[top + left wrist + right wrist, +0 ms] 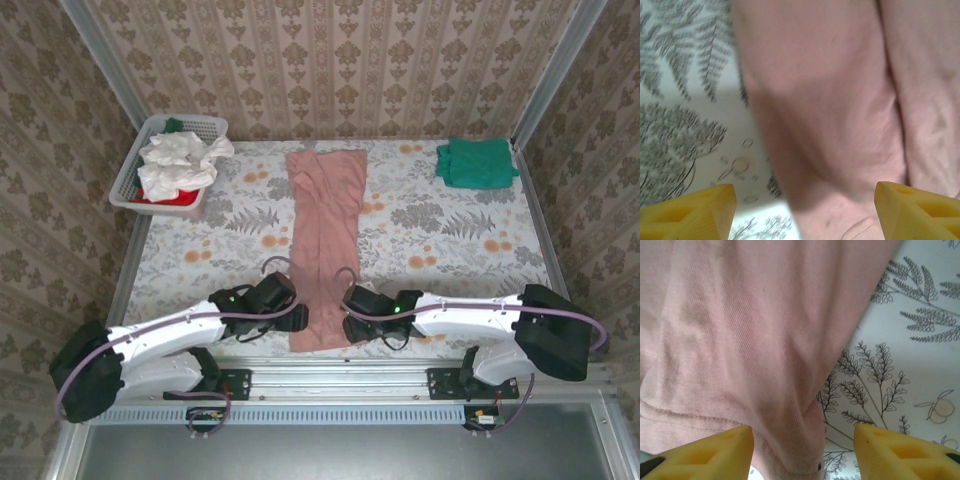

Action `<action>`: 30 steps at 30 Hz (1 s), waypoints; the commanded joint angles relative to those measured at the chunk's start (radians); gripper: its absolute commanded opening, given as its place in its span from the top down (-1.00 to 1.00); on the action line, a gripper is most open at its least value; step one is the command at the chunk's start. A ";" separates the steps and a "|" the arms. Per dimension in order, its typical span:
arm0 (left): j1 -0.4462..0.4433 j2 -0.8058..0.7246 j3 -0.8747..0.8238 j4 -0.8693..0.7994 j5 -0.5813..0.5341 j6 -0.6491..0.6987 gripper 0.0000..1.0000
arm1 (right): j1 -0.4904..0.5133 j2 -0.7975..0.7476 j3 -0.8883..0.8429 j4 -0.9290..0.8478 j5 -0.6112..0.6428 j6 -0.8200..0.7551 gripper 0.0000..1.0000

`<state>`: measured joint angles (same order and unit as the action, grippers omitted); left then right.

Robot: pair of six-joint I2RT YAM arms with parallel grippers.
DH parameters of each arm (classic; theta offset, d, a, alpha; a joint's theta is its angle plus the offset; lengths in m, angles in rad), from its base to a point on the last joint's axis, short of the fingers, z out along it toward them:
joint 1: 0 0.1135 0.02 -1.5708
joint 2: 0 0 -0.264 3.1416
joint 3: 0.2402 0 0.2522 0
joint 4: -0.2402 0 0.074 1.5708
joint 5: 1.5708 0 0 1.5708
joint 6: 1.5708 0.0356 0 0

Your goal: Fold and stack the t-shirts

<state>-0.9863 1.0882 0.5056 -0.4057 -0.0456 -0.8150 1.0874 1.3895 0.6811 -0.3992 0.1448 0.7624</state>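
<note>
**Both tools at the near hem of the pink shirt**

The dusty-pink t-shirt (325, 235) lies in the middle of the bench (450, 250) as a long narrow strip, running from the far side to the near edge. I judge its sides are already turned in and the fold along its length is what remains.

That is why I have come in low at the near end, my left tool (292, 318) at the left corner of the hem and my right tool (352, 312) at the right corner. Each tool stands parted, not clenched. In both wrist views one yellow finger sits over pink cloth and the other over the printed bench cover, so the shirt's edge runs between them. I cannot tell whether any cloth is pinched yet.

Further out, the folded teal-green t-shirt (476, 162) waits at the far right corner, which I take for the stack. White and red cloth fills the slatted basket (128, 182) at the far left.
</note>
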 commanded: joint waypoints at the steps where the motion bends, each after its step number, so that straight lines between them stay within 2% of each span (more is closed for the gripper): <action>1: 0.018 0.051 0.017 0.083 -0.011 0.048 -0.46 | 0.001 0.039 0.023 -0.047 0.052 0.018 -0.04; 3: 0.031 0.098 0.005 0.108 0.020 0.055 -0.40 | -0.003 0.050 0.021 -0.054 0.051 0.016 0.03; 6: 0.038 0.153 -0.007 0.114 0.030 0.060 -0.17 | -0.004 0.050 0.019 -0.086 0.067 0.022 0.15; 11: 0.043 0.151 -0.028 0.109 0.018 0.060 0.45 | -0.015 0.017 -0.009 -0.099 0.069 0.042 0.16; 16: 0.071 0.125 -0.059 0.111 0.024 0.075 0.79 | -0.026 0.009 -0.037 -0.111 0.074 0.061 0.22; 23: 0.093 0.063 -0.119 0.087 0.022 0.092 0.83 | -0.038 -0.049 -0.051 -0.145 0.073 0.072 0.26; 25: 0.106 0.036 -0.132 0.065 0.023 0.089 1.00 | -0.038 -0.063 -0.048 -0.171 0.082 0.072 0.26; 30: 0.119 -0.068 -0.162 0.041 0.024 0.083 1.00 | -0.038 -0.097 -0.015 -0.178 0.077 0.049 0.20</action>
<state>-0.8753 1.0603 0.3660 -0.2951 -0.0265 -0.7403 1.0534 1.3205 0.6441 -0.5312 0.2031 0.8146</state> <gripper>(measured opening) 0.049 0.398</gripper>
